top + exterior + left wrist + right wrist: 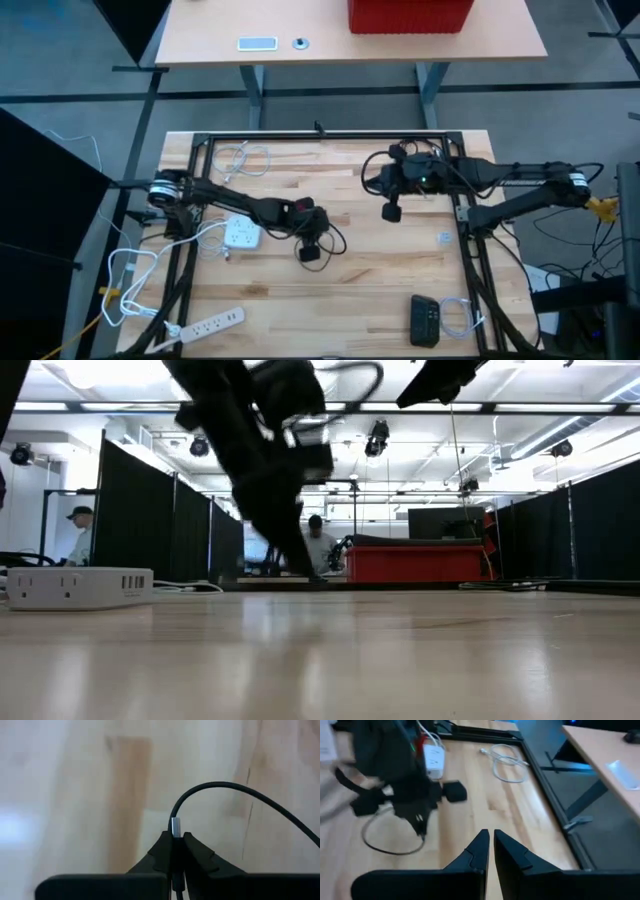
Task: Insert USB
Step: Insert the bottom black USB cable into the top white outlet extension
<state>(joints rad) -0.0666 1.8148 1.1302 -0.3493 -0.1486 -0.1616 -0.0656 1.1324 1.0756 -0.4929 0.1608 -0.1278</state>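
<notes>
Pale butcher-block wooden bench (370,290), framed by a black metal rail.

Left claw (176,851): positioned over the bench centre, just right of the charging hub; in the high view at (310,250). Fingers pressed together on a thin black cable with a silver metal USB plug (175,827). The plug tip stands clear of the fingertips and the cable arcs away in a loop over the wood. In the low view the arm comes down to the bench surface well right of the hub.

White rectangular multi-port charging hub (241,235): lying flat on the bench, left of centre, near the left claw but apart from it. In the low view (80,587) its port row faces the camera; a white lead runs off from it.

Right claw (488,851): raised over the right half of the bench, at (391,211) in the high view. Fingers nearly together, a thin gap only, nothing between them.

White power strip (212,324): front left bench edge, cord attached.

Coiled white cable (243,160): back left of the bench.

Black rectangular device (425,320): front right, a small white cable beside it.

Red box (410,14): on a separate tan table behind.
</notes>
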